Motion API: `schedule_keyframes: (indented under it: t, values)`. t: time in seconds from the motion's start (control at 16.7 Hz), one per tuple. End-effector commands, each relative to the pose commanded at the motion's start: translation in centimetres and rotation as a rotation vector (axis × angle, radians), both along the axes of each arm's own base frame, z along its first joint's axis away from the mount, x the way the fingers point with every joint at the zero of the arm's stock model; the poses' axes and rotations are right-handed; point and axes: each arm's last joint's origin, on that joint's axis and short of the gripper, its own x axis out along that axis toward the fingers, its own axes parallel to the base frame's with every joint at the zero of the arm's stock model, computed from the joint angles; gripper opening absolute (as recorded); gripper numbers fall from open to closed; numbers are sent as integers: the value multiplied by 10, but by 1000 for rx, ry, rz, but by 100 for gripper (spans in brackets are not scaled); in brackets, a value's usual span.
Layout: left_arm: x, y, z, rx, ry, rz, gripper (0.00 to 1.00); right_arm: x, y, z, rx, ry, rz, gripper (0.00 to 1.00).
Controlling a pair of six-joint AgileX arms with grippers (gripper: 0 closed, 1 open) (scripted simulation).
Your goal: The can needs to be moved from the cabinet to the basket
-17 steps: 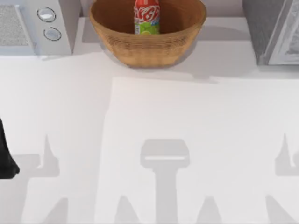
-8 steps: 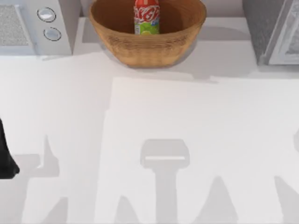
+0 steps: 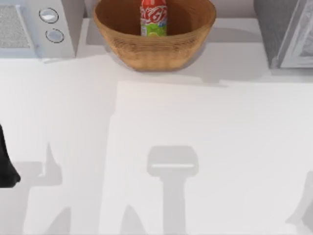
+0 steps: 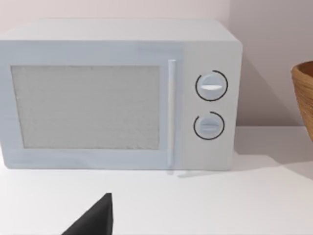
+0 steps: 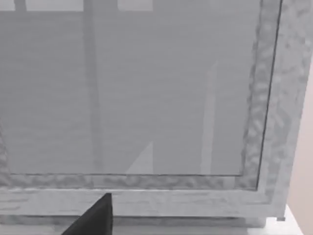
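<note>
Can (image 3: pixel 153 17) stands upright inside the basket (image 3: pixel 146 49) at the table's far edge, between the white microwave (image 3: pixel 54 27) and the cabinet (image 3: pixel 274 34). Left arm (image 3: pixel 6 164) sits parked at the left edge; the state of either gripper cannot be told. Risk: a reach over the basket rim could topple the narrow can. Central tabletop (image 3: pixel 195 127) offers open room.

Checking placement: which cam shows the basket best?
Top view: the basket sits at the table's far middle, its rim and woven wall plain, with the can upright inside. The left wrist view catches just a sliver of its rim; the right wrist view faces the cabinet.
</note>
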Motion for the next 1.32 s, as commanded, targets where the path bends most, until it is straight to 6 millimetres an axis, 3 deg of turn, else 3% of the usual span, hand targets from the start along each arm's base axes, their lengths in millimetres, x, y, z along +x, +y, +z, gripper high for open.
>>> schedule_keyframes:
  t: [0.3, 0.78, 1.02, 1.32]
  values:
    - [0, 0, 0, 0, 0, 0, 100, -11, -36, -19, 3, 4, -2, 100]
    - [0, 0, 0, 0, 0, 0, 100, -8, -42, -14, 4, 5, -1, 100]
    - [0, 0, 0, 0, 0, 0, 100, 6, -71, 19, 2, 4, -2, 100]
    - [0, 0, 0, 0, 0, 0, 100, 23, -106, 105, 16, 12, 2, 100]
